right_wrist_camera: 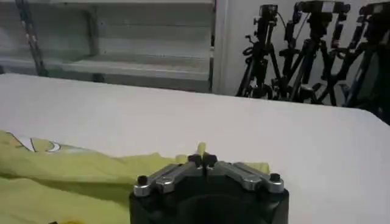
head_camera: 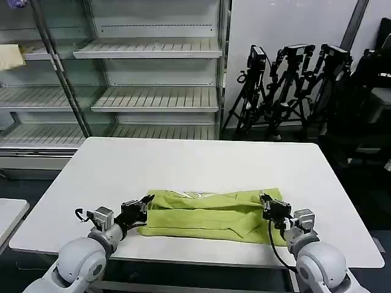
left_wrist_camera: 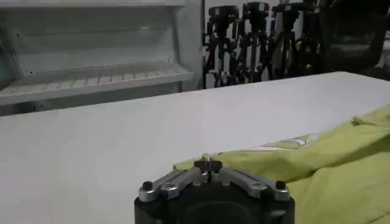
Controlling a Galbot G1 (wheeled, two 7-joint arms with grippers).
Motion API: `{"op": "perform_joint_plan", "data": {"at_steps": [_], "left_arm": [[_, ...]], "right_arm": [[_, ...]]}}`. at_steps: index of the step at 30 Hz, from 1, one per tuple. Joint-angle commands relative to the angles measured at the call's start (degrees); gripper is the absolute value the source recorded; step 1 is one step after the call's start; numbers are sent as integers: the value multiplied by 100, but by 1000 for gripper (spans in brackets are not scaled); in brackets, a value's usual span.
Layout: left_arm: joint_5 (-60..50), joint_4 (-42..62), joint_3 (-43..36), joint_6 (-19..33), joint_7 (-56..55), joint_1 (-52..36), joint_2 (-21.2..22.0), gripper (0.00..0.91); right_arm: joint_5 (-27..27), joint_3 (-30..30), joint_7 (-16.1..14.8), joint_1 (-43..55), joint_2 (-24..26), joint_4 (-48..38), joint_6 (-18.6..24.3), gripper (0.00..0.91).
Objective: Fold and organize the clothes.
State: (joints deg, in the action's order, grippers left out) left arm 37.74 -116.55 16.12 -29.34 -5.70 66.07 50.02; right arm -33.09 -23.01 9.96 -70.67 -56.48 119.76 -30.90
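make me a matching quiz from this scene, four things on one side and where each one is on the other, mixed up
Things:
1. shirt
2. left pincer
3. right pincer
4. tripods

Places:
A. on the floor beyond the table's far right corner
B. hovering at the shirt's right end
C. lying as a folded band near the table's front edge
D. hovering at the shirt's left end

Pairs: 1-C, 2-D, 3-B, 4-A
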Motion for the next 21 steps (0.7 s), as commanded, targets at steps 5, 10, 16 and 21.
{"op": "perform_joint_plan", "data": {"at_steps": [5, 10, 16, 21], "left_arm": [[350, -526, 284, -118, -853, 117, 52, 907], [853, -865, 83, -260, -1514, 418, 176, 907], [1090, -552, -278, -218, -2152, 474, 427, 907], [1112, -369, -347, 18, -2169, 395, 516, 907]], "right_arm": [[22, -642, -171, -503, 91, 434, 30, 907], [50, -888, -236, -858, -17, 764, 163, 907], [186, -1042, -267, -1107, -83, 1095, 238, 907], [247, -1121, -305, -1204, -86, 1129, 272, 907]]}}
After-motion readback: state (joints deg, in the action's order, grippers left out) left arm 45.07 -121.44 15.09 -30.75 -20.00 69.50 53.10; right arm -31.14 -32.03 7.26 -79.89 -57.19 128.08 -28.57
